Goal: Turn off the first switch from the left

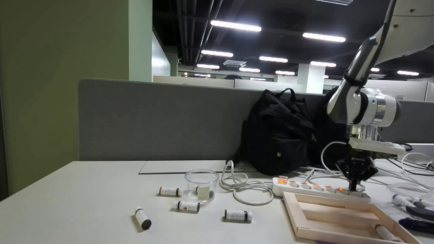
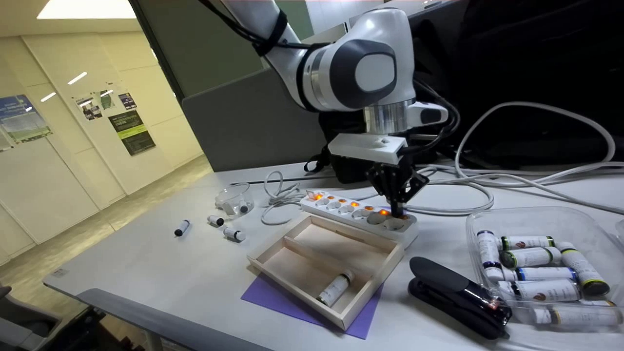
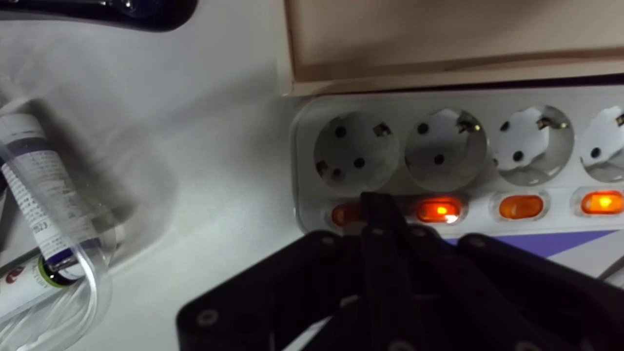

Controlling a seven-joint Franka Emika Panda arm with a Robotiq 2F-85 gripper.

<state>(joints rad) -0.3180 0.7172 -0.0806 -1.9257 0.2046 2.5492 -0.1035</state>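
Note:
A white power strip (image 1: 318, 193) lies on the table with a row of orange switches. It also shows in an exterior view (image 2: 358, 222) and in the wrist view (image 3: 402, 117). In the wrist view the leftmost switch (image 3: 347, 214) looks dark and unlit, its right part hidden by my fingertips. The switch beside it (image 3: 438, 209) glows, the third (image 3: 520, 207) looks unlit, and another (image 3: 603, 202) glows. My gripper (image 3: 378, 197) is shut and empty, its tips over the leftmost switch. It points down at the strip's end in both exterior views (image 1: 352, 186) (image 2: 397, 212). Contact cannot be told.
A wooden tray (image 2: 253, 258) lies against the strip's socket side, holding one vial (image 2: 336, 287). A black stapler (image 2: 458, 297) and a clear tub (image 2: 531, 210) of vials stand nearby. White cables (image 2: 492, 195) and a black backpack (image 1: 278, 135) are behind.

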